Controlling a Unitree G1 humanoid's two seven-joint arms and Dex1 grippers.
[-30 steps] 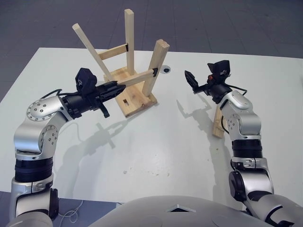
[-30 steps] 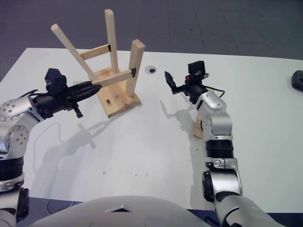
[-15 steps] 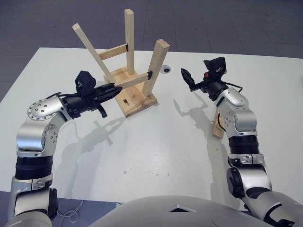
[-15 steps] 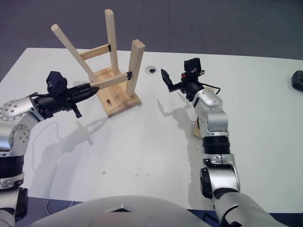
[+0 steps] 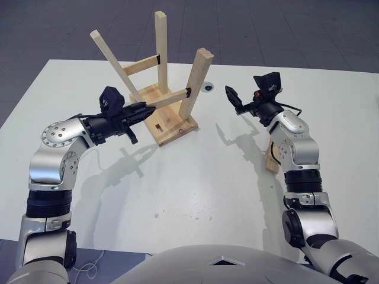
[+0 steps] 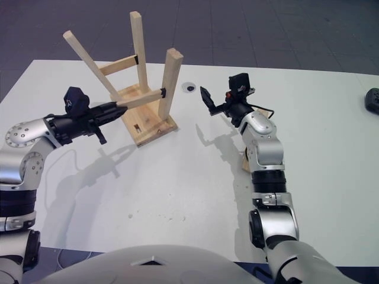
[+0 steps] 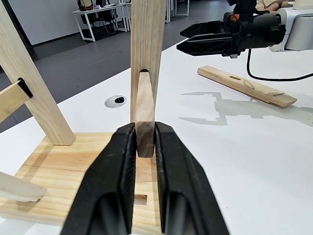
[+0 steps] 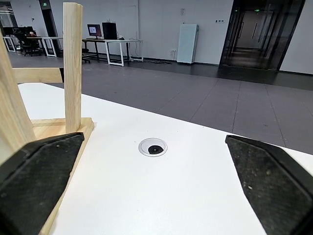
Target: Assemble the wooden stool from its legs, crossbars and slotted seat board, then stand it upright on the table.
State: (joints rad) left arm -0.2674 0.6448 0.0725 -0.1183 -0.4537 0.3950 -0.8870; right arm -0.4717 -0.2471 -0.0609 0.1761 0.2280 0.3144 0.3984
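White bench [image 5: 195,177] carries a partly built pale wooden stool, upside down, near the far edge and a bit left of middle. The slotted seat board [image 5: 174,124] lies flat on the bench with an open slot visible in it. Three square wooden legs stand up out of it: a thick near one [image 5: 196,80], an upright far one [image 5: 161,47], and a tilted one [image 5: 112,56] leaning toward the left edge. One short wooden crossbar [image 5: 142,64] bridges the two far legs.

Left tool [image 5: 141,109] comes in from the left-edge side, black fingers [image 7: 122,161] pinching a second short wooden crossbar [image 5: 169,97]. The bar's other end meets the near leg.

Right tool [image 5: 235,102] hangs above the bench just right of the stool, fingers spread, holding nothing. A round grey cable grommet [image 5: 208,87] sits in the bench between it and the stool.

A loose wooden leg [image 5: 272,157] lies flat on the bench under the right arm, well apart from the stool. A small black object [image 6: 373,97] sits by the right edge.
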